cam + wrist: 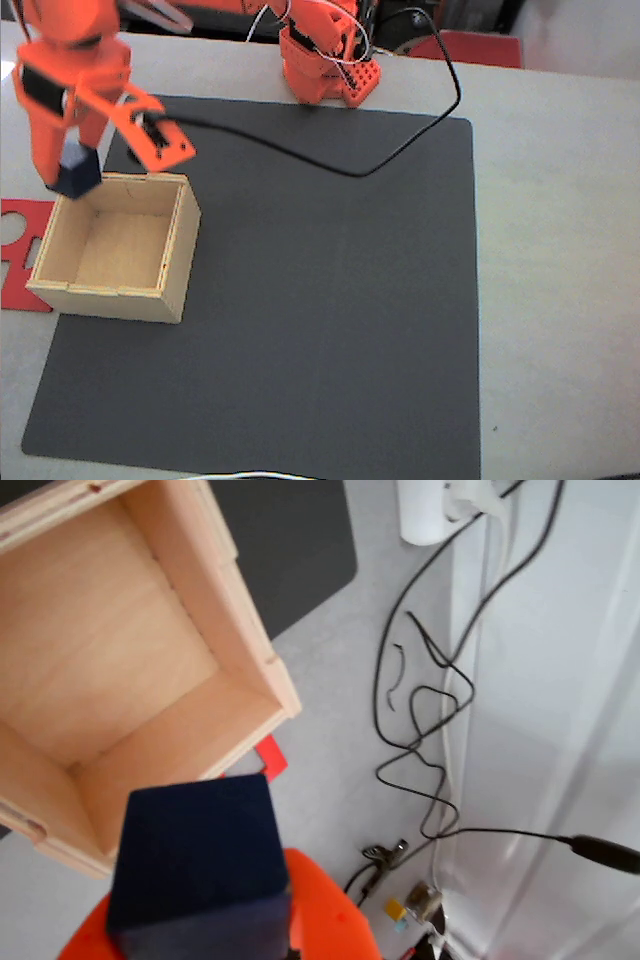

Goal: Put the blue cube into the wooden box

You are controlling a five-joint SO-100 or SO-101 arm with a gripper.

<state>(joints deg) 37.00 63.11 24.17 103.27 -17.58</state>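
Observation:
In the fixed view my orange gripper (76, 172) is shut on the blue cube (78, 175), a dark navy block held just above the back left corner of the wooden box (112, 299). The box stands at the left edge of the black mat, and its inside is bare. In the wrist view the blue cube (195, 855) sits low in the picture against an orange finger (330, 920). The wooden box (245, 620) lies open beyond it, up and to the left.
A black mat (320, 300) covers most of the table. A flat red cut-out plate (18, 225) lies left of the box. The arm's base (325, 65) stands at the back, and a black cable (400, 150) loops across the mat. Loose cables (420, 730) lie on the table.

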